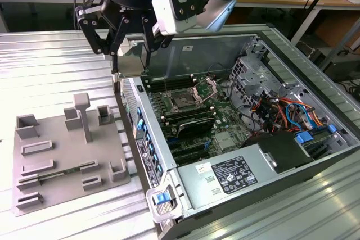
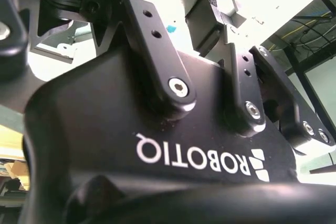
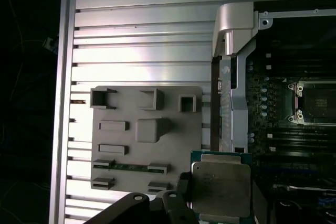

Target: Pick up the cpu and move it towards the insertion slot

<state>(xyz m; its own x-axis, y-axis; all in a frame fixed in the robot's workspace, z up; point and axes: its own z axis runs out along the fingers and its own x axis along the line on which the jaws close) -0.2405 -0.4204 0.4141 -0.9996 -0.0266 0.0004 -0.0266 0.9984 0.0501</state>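
The cpu (image 3: 220, 188), a pale silvery square chip with a green rim, hangs in the first wrist view above the near wall of the computer case, with black finger links (image 3: 157, 205) beside it. My gripper (image 1: 130, 67) is shut on it, its two black fingers pointing down over the case's wall on the exterior view's left. The insertion slot (image 1: 183, 101) lies on the motherboard inside the case, dark in the centre, with its metal retention plate (image 1: 206, 88) swung up. It also appears in the first wrist view as the insertion slot (image 3: 319, 100), off to the side of the cpu.
A grey plastic fixture plate (image 1: 67, 155) with raised blocks lies on the ribbed metal table (image 1: 50, 71), on the exterior view's left of the open computer case (image 1: 169, 155). Inside the case are black memory slots (image 1: 194, 119), a drive cage with coloured cables (image 1: 281, 111) and a power supply (image 1: 230, 175).
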